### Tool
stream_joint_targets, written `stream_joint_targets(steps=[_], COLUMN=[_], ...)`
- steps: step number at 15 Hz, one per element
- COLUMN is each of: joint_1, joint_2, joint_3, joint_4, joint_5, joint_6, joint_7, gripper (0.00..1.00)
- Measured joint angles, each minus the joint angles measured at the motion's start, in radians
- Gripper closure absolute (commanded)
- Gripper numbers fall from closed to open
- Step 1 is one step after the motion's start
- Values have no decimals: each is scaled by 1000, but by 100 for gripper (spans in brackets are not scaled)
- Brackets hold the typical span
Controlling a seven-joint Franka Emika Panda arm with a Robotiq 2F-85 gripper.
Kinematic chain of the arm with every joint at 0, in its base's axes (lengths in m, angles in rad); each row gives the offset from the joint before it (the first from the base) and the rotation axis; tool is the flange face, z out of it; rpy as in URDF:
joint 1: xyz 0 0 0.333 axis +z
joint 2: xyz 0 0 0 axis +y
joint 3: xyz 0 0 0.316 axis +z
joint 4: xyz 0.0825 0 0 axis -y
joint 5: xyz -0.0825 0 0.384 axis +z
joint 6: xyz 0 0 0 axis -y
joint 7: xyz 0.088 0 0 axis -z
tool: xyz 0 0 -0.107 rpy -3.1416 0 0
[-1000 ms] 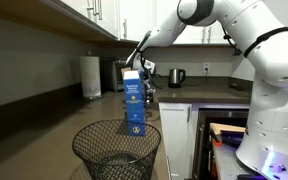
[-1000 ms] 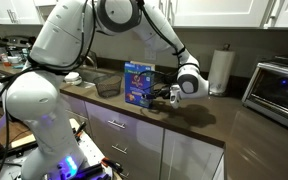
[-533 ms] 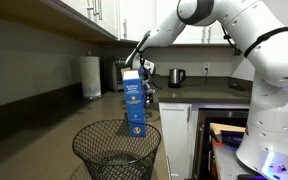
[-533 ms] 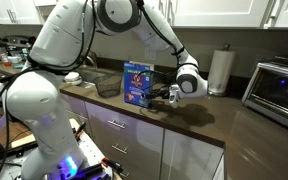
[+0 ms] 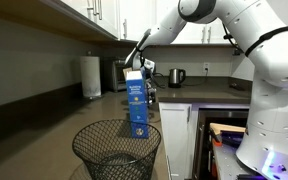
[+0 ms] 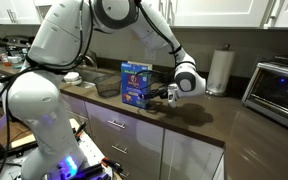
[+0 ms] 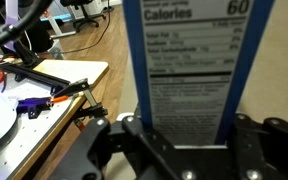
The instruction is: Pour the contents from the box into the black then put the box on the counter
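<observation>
Risk at the wastebasket (image 5: 117,150): the black mesh bin probably weighs little. If the box is tipped before its top is over the rim, the contents would likely fall on the counter. A bump from the box could also push the bin away.
Risk at the box (image 6: 135,84): it is tall and flat and is taken near its bottom. When it is turned over, the long upper part may swing, and the cardboard may slide between the fingers.
Risk at the grip: smooth cardboard gives under pressure, so a light squeeze may let it drop into the bin.
Place of the wastebasket: near the box, on the side away from the arm.
Place of the box: upright at the front edge of the counter (image 6: 196,116), between wastebasket and arm. It cannot be told if its base touches the surface.
Look of the box: blue, with a yellow-red picture and white lettering on the broad face. The wrist view shows a white nutrition panel on the narrow side. The contents are not visible.
Gripper (image 7: 189,138): half closed, with one of the fingers (image 7: 252,135) against each broad face, holding the box low.
Further right: a paper towel roll (image 6: 220,72) stands well apart near the back edge.
</observation>
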Motion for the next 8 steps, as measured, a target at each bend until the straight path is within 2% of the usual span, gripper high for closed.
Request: stream_joint_targets(steps=[4,8], joint_1=[20,34], joint_2=[-38,-77], joint_3=[-8,-8], joint_4=[-35,-64], joint_5=[-42,-67], joint_6=[16,44], joint_7=[0,0], gripper=[51,49])
